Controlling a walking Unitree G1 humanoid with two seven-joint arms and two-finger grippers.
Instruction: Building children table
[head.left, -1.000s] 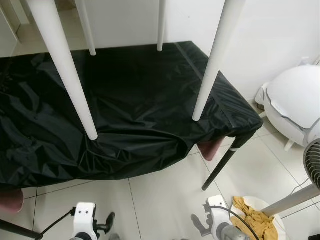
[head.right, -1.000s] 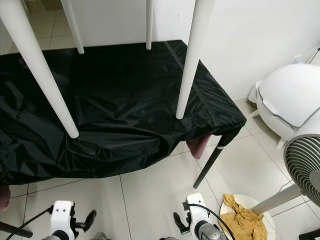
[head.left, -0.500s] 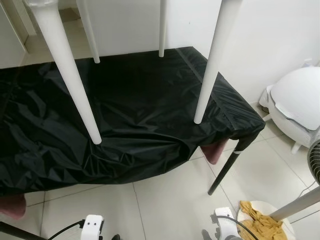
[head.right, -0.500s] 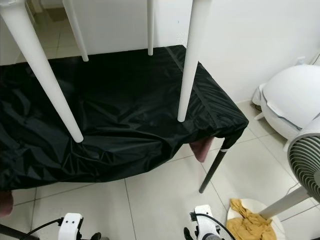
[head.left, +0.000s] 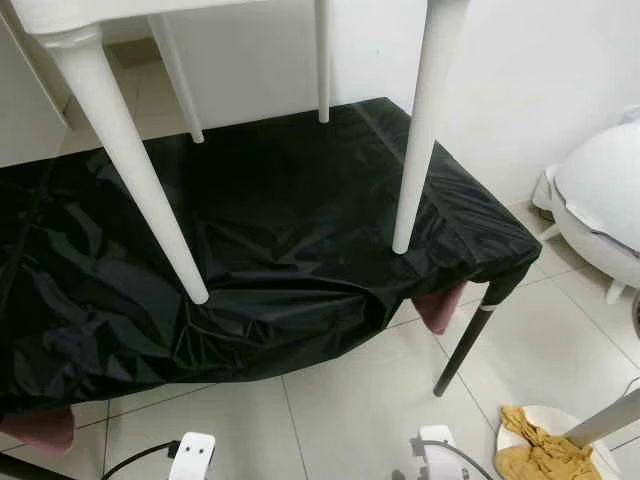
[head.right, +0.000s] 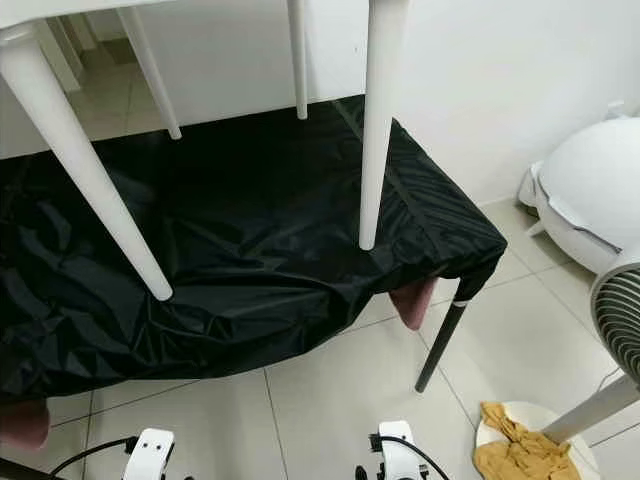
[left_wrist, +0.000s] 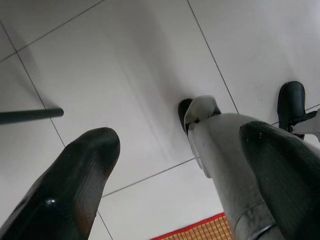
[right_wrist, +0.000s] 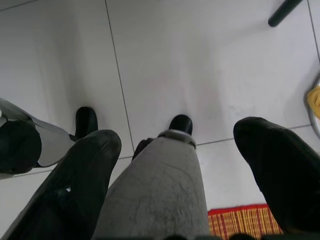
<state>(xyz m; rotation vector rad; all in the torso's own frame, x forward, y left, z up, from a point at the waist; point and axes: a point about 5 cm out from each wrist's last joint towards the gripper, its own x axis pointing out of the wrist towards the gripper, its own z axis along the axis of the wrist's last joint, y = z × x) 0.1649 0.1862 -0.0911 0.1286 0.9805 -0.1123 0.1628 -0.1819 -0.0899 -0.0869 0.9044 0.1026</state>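
A white children's table stands upright on a low table under a black cover (head.left: 280, 220). Its top (head.left: 100, 12) shows at the picture's upper edge. Two front legs (head.left: 130, 170) (head.left: 420, 130) rest on the cover near its front edge, and two back legs (head.left: 178, 80) (head.left: 322, 60) stand near the wall. My left gripper (left_wrist: 180, 185) hangs low over the floor tiles, open, with nothing held. My right gripper (right_wrist: 172, 180) hangs the same way, open. Both wrist views look down past my own grey legs and black feet.
A black table leg (head.left: 470, 335) sticks out below the cover's right corner, beside a pink thing (head.left: 438, 308). To the right stand a white rounded appliance (head.left: 600, 200) and a fan (head.right: 620, 320) with a yellow cloth (head.left: 535, 455) on its base. A red-edged mat (right_wrist: 240, 220) lies by my feet.
The whole picture has shifted downward, so the camera moved; the white table's top edge has come into sight. The white table and the cover have not moved against each other.
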